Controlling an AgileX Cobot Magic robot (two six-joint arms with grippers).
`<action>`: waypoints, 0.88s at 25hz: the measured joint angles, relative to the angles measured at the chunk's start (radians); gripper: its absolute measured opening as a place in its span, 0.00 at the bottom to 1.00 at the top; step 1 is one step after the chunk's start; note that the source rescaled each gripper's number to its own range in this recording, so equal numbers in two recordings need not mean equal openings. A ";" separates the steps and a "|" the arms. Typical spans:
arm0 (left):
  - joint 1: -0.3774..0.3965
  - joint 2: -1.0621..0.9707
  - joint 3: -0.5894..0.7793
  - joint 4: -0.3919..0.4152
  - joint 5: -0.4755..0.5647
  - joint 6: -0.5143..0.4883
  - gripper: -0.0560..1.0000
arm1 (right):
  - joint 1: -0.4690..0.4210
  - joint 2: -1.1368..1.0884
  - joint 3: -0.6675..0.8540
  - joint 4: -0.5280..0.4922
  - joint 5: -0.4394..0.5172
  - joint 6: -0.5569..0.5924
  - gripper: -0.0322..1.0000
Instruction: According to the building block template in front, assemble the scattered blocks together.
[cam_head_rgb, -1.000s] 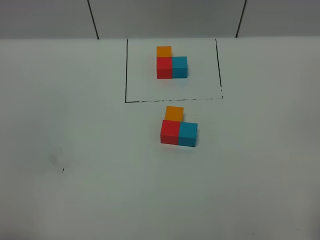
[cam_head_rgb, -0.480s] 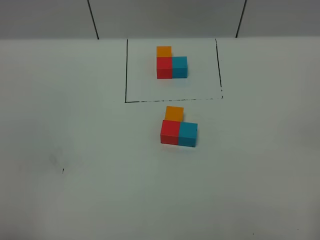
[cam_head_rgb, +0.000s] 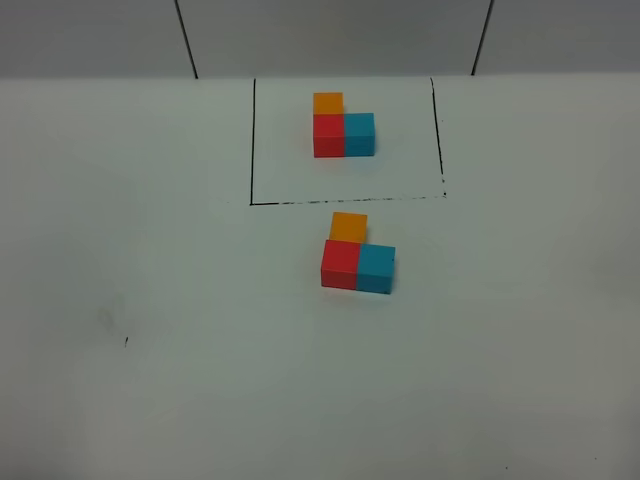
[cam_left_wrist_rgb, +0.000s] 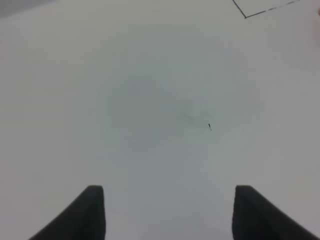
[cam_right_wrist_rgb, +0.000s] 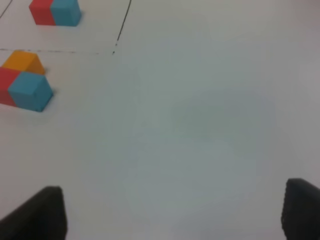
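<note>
Blocks (cam_head_rgb: 357, 258) sit joined in an L on the bench (cam_head_rgb: 150, 300), well apart from both our jaws, which stand spread over bare surface, pinching nothing.

No legible text or labels anywhere.

Left gripper (cam_left_wrist_rgb: 169, 212) fingertips stood apart above the bare white table (cam_left_wrist_rgb: 150, 100), gripping nothing. A black line corner (cam_left_wrist_rgb: 246, 16) lay on the table top.
</note>
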 joint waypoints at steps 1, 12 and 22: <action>0.000 0.000 0.000 0.000 0.000 0.000 0.30 | 0.000 0.000 0.000 0.000 0.000 0.000 0.75; 0.000 0.000 0.000 0.000 0.000 0.000 0.30 | 0.000 0.000 0.000 0.000 0.000 0.001 0.74; 0.000 0.000 0.000 0.000 0.000 0.000 0.30 | 0.000 0.000 0.000 0.000 0.000 0.000 0.74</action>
